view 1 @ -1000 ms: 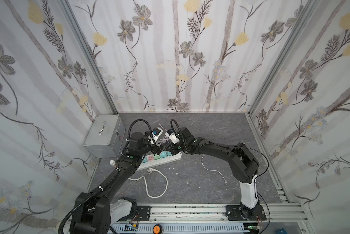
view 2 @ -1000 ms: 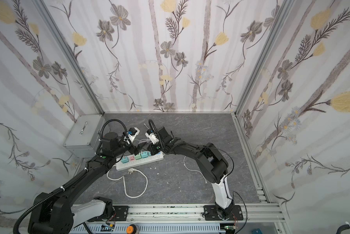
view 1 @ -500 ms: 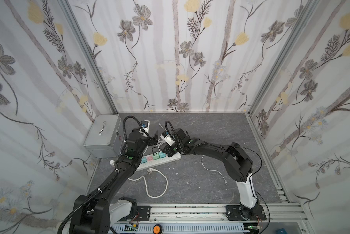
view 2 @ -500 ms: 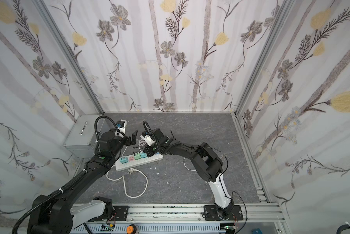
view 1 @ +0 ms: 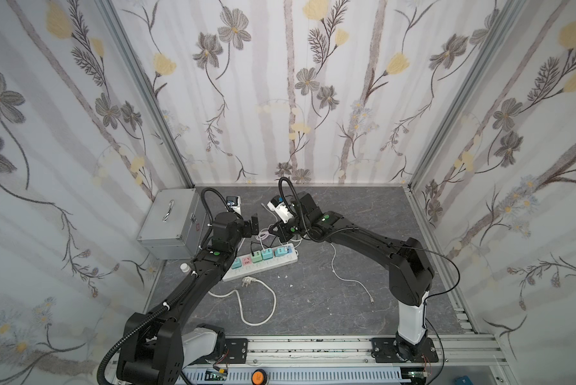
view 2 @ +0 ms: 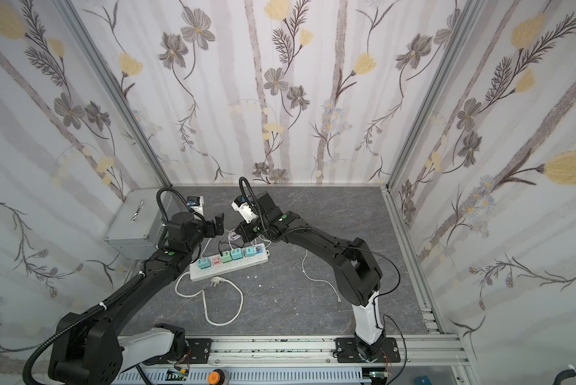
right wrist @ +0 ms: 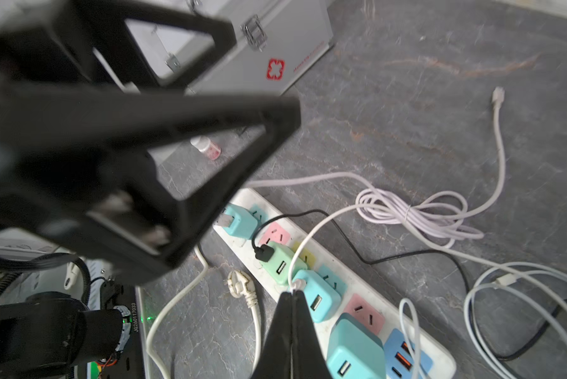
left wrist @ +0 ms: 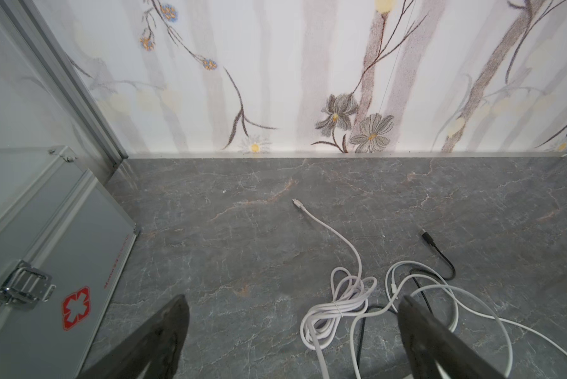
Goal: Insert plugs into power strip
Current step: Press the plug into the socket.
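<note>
The power strip (view 1: pixel 269 265) lies near the worktop's left edge, beside the grey box (view 1: pixel 170 226). All four plugs (view 1: pixel 266 254) sit in its sockets. Since one second ago the left tool (left wrist: pixel 293 303) has lifted off the strip and tilted toward the back edge, released and empty. The right tool (right wrist: pixel 292 297) stays clenched over the plugs, with its tips just beside a white cable (right wrist: pixel 311 229).

Four teal and mint plugs (view 1: pixel 266 254) stand along the white power strip (view 1: pixel 275 262).

a red cross sign (left wrist: pixel 75 307) stands on the grey metal box (left wrist: pixel 62 236), with unreadable red lettering (left wrist: pixel 116 274) beside it.
</note>
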Controlling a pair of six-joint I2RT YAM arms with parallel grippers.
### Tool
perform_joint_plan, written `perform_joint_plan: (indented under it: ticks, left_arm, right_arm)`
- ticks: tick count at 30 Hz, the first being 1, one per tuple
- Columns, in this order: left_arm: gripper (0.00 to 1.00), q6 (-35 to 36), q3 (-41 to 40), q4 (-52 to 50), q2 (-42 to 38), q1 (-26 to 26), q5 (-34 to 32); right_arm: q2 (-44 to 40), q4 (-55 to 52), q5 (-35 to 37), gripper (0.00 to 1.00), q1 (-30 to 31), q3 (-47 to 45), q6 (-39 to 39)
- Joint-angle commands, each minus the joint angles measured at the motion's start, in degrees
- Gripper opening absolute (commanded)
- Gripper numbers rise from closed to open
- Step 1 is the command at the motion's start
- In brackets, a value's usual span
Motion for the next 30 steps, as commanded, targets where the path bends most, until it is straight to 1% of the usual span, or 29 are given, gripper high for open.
perform_joint_plan:
  ticks: [1, 3, 5, 6, 8, 10, 13, 15, 16, 18, 20, 22, 23, 26, 28, 30]
  left_arm:
    - [1.00, -1.36, 0.45, -4.62, -0.15, -1.02, -1.28]
    - [1.00, -1.64, 1.32, -7.85, -0.43, -2.72, -3.21]
    - [1.00, -2.72, 2.55, -11.88, -0.36, -5.10, -6.34]
    - [1.00, -3.53, 3.51, -14.72, -0.14, -6.23, -8.29]
    - [1.00, -5.48, 5.51, -20.95, 0.26, -9.07, -13.29]
    - [1.00, -6.47, 5.90, -24.03, -0.50, -11.71, -17.90]
    - [1.00, -8.27, 5.73, -27.13, -2.20, -12.09, -20.23]
    - [1.00, -8.50, 5.01, -27.82, -3.48, -11.81, -23.39]
    - [1.00, -9.27, 4.33, -27.75, -4.53, -11.05, -24.86]
    - [1.00, -12.51, 3.06, -27.78, -7.01, -7.34, -24.20]
    - [1.00, -16.24, 0.40, -26.29, -10.38, -2.50, -21.12]
    - [1.00, -18.76, -2.49, -24.01, -13.08, 1.07, -18.28]
    - [1.00, -19.83, -3.78, -23.19, -13.97, 3.22, -15.60]
    - [1.00, -23.66, -5.92, -23.46, -13.11, 9.62, -8.84]
    - [1.00, -26.25, -6.77, -23.24, -11.46, 12.28, -5.41]
    - [1.00, -28.19, -7.64, -22.09, -9.73, 13.83, -3.83]
  right_arm:
    - [-3.65, -0.96, -0.72, 0.09, -0.32, -0.19, -1.47]
    - [-6.87, 0.14, 2.95, 0.19, -0.32, -4.55, -1.85]
    - [-9.88, 1.84, 6.33, 0.34, -0.27, -10.34, -1.42]
    - [-10.61, 2.14, 7.20, 0.37, -0.31, -12.32, -0.75]
    - [-11.10, 1.79, 7.68, 0.43, -0.32, -15.66, 0.68]
    - [-10.22, 0.66, 7.40, 0.47, -0.29, -17.11, 2.27]
    - [-8.55, -0.40, 10.05, 0.50, 0.31, -18.32, 6.07]
    - [-6.94, -0.54, 9.45, 0.51, 0.78, -17.82, 8.38]
    - [-5.75, -0.87, 8.97, 0.51, 1.08, -16.93, 9.20]
    - [-3.62, -2.23, 9.80, 0.51, 1.66, -14.82, 10.38]
    - [-1.61, -2.46, 11.68, 0.50, 2.04, -13.07, 11.53]
    - [-0.47, -1.84, 12.70, 0.49, 2.14, -12.27, 12.59]
    - [0.15, -1.76, 13.20, 0.48, 2.21, -11.84, 12.92]
    - [1.33, -2.31, 14.82, 0.41, 2.35, -10.64, 12.92]
    - [1.56, -2.27, 15.21, 0.36, 2.49, -10.37, 12.58]
    - [1.67, -2.64, 15.49, 0.30, 2.75, -9.85, 11.89]
